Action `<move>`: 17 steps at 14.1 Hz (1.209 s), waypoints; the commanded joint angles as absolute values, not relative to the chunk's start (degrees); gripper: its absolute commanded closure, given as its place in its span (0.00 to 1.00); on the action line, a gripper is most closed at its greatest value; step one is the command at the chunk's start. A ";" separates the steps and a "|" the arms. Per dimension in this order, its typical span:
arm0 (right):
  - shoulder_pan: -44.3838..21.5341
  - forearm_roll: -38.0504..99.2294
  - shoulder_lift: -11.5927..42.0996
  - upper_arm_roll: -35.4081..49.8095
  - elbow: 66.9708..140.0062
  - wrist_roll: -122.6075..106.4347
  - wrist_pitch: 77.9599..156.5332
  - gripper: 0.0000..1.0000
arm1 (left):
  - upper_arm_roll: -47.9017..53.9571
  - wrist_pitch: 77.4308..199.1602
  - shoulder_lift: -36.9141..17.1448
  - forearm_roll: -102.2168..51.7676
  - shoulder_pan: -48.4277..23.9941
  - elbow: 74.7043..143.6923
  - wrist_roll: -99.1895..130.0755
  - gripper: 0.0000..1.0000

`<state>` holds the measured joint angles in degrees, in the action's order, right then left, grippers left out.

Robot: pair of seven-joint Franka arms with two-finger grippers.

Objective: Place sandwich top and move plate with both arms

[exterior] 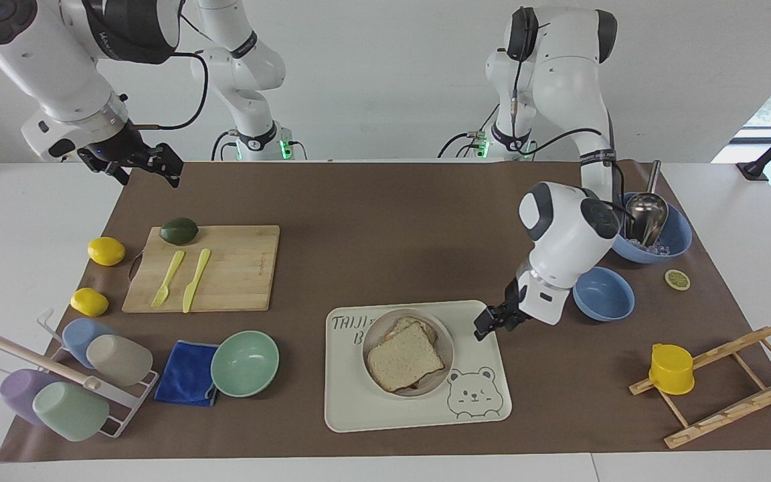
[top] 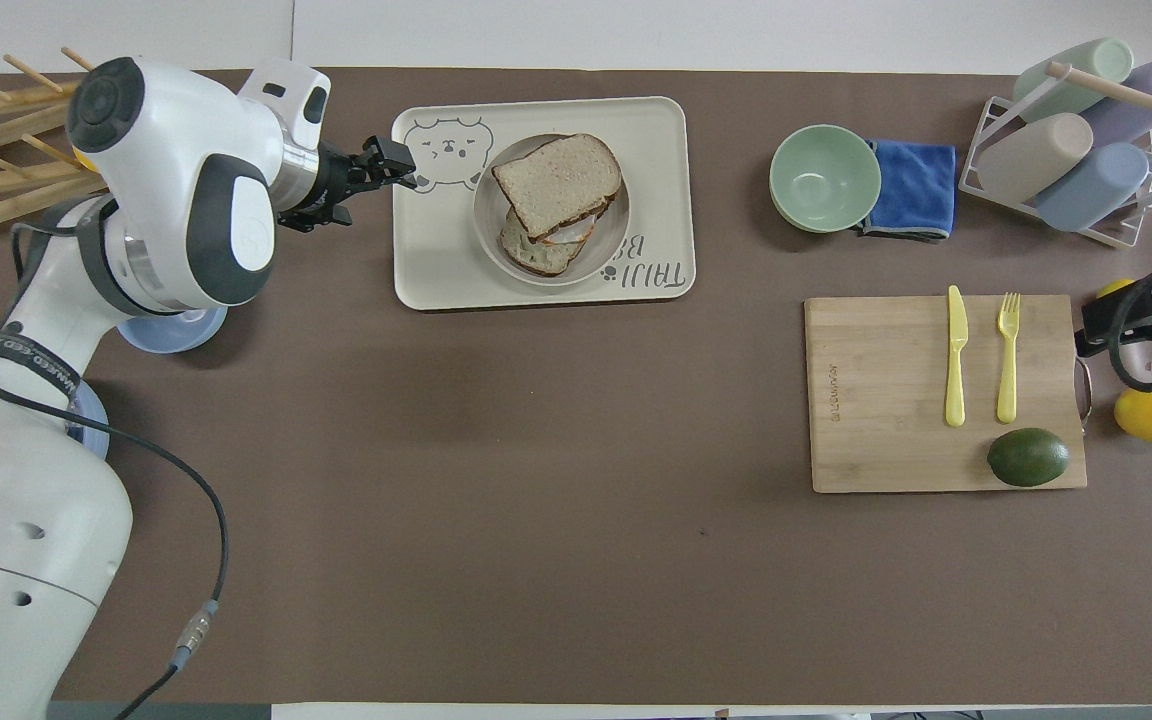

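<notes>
Brown paper covers the table, and the cream tray [exterior: 359, 402] serves as the mark for everything else. Well away from the tray, toward the right arm's end of the table and nearer to the robots, the right gripper [exterior: 148, 171] waits in the air over the middle of the paper's side edge, jaws spread wide and holding nothing. Between it and the tray lie the wooden cutting board [exterior: 238, 268], which is nearer to the robots than the tray, and the mint bowl [exterior: 245, 363] just beside the tray.

On the tray stands the plate [exterior: 444, 348]. The sandwich top [exterior: 404, 365] lies flat on it, covering most of the lower slice [exterior: 419, 328] and turned a little askew to it. So the placing looks done, and the two-armed move of the plate is what remains.

The left gripper [exterior: 492, 323] hangs over the tray's rim at the left arm's end, carrying nothing; its jaws are opening wide. From it the plate lies just toward the right arm's end, so the left arm is much the nearer. Being round, the plate has no long axis. Its rim shows bare toward each arm.

A blue bowl [exterior: 603, 293] sits near the tray at the left arm's end. The widest open paper lies between the tray and the robots.
</notes>
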<state>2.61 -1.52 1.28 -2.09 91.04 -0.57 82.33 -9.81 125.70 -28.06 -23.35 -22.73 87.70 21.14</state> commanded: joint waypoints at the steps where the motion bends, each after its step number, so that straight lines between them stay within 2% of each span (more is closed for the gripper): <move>1: 3.16 -1.05 0.62 -1.85 91.41 -1.23 82.44 0.00 | -14.13 119.12 -22.17 -21.28 -22.59 89.30 20.74 0.00; 7: 3.16 -1.05 0.53 -1.85 91.41 -1.23 82.44 0.00 | -15.29 107.77 -13.99 -8.98 -20.05 89.30 19.52 0.00; 10: 3.16 -1.05 0.61 -1.85 91.41 -1.23 82.44 0.00 | -14.07 101.27 -8.37 -7.91 -14.70 89.74 13.55 0.00; 14: 3.16 -1.05 0.53 -1.85 91.41 -1.23 82.35 0.00 | -9.42 91.78 -1.51 -5.82 -8.97 90.17 8.19 0.00; 17: 3.16 -1.05 0.53 -1.85 91.41 -1.23 82.44 0.00 | -1.53 84.75 1.75 -2.81 -4.76 91.75 5.98 0.00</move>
<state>2.61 -1.52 1.28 -2.09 91.04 -0.57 82.33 -6.86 87.91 -0.80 -4.76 -7.66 88.74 7.57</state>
